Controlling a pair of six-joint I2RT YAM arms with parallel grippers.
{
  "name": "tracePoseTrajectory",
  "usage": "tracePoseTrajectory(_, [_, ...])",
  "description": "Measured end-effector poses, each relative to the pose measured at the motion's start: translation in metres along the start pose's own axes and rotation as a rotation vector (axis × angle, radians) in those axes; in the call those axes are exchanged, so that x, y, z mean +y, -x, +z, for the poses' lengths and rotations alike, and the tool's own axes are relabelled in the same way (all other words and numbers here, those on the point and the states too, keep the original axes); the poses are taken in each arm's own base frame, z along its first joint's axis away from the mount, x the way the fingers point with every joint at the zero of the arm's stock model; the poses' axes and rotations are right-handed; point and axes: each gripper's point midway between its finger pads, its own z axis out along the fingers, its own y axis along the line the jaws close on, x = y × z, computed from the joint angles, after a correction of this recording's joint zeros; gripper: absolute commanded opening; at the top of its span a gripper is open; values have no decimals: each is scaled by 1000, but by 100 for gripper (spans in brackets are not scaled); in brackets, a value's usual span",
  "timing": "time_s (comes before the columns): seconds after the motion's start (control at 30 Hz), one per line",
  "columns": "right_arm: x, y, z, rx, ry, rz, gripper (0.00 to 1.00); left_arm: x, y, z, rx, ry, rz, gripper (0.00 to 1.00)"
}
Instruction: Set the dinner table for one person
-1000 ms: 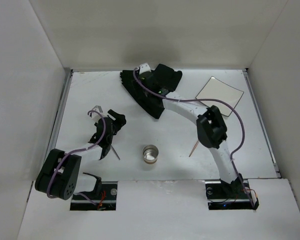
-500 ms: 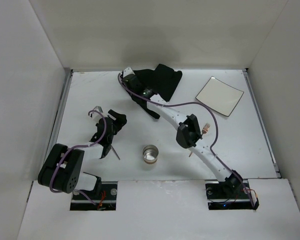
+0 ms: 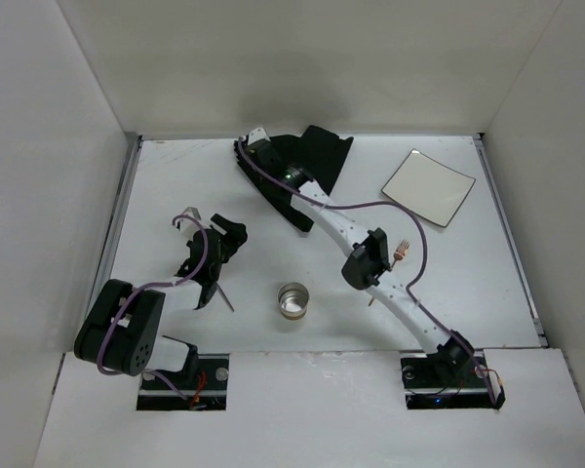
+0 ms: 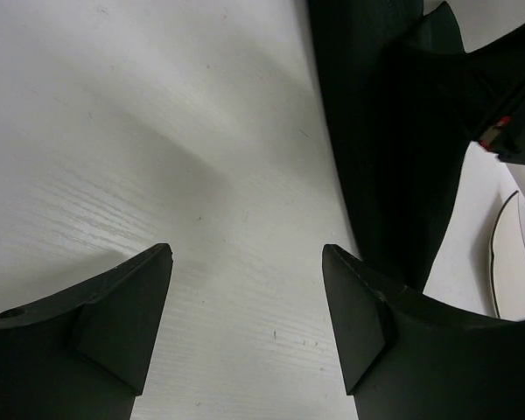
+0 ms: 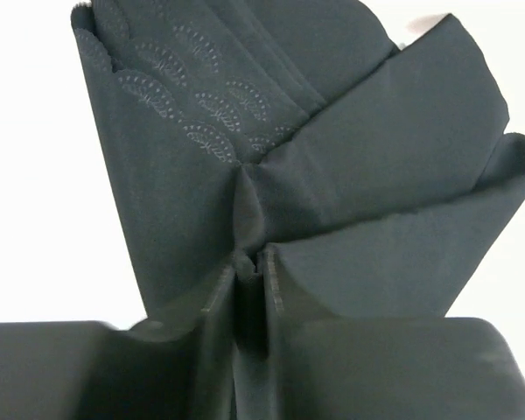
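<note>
We see the matte white surface (image 3: 175,175) filling the middle of the top view, with thin metal rails along its left and right sides and pale walls around it. The right arm reaches from the lower right of the frame diagonally to the upper centre, where the right gripper (image 3: 261,161) sits at the left edge of a black cloth mat (image 3: 322,156). In the right wrist view the right gripper (image 5: 249,262) is pressed together on a raised fold of the black cloth mat (image 5: 332,131), which fans out above the pinch in several creased panels, one of them embossed with a scalloped pattern; the surface (image 5: 35,175) shows bright on both sides.

The left gripper (image 3: 230,234) hangs left of centre, well apart from the cloth. In the left wrist view the left gripper (image 4: 245,262) is spread wide with only bare surface (image 4: 157,131) between its fingers, and the black cloth mat (image 4: 376,131) lies in the upper right of that frame.

A glossy white square plate (image 3: 429,185) lies in the upper right of the top view, apart from the cloth. A small round metal cup (image 3: 293,300) stands at lower centre. A thin silvery utensil (image 3: 223,296) lies just below the left gripper, and a copper-coloured utensil (image 3: 402,249) shows beside the right arm, partly hidden by it
</note>
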Motion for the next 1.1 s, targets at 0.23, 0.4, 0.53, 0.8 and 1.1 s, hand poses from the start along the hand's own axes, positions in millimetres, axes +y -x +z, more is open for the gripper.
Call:
tracePoseTrajectory(0.23, [-27,17,-11,-2,21,168,12,-1,-2,0,1,-1,24,67])
tracePoseTrajectory(0.4, [-59,31,-27,12,27,256,12,-7,-4,0,-3,1,71,64])
tracePoseTrajectory(0.53, [-90,40,-43,24,24,316,11,-26,-8,-1,-3,-23,127,57])
tracePoseTrajectory(0.8, [-119,-9,-52,219,134,419,10,-79,-10,-4,-4,-99,217,54])
tracePoseTrajectory(1.1, [-144,-96,-78,307,172,652,12,-102,-17,15,24,-88,295,49])
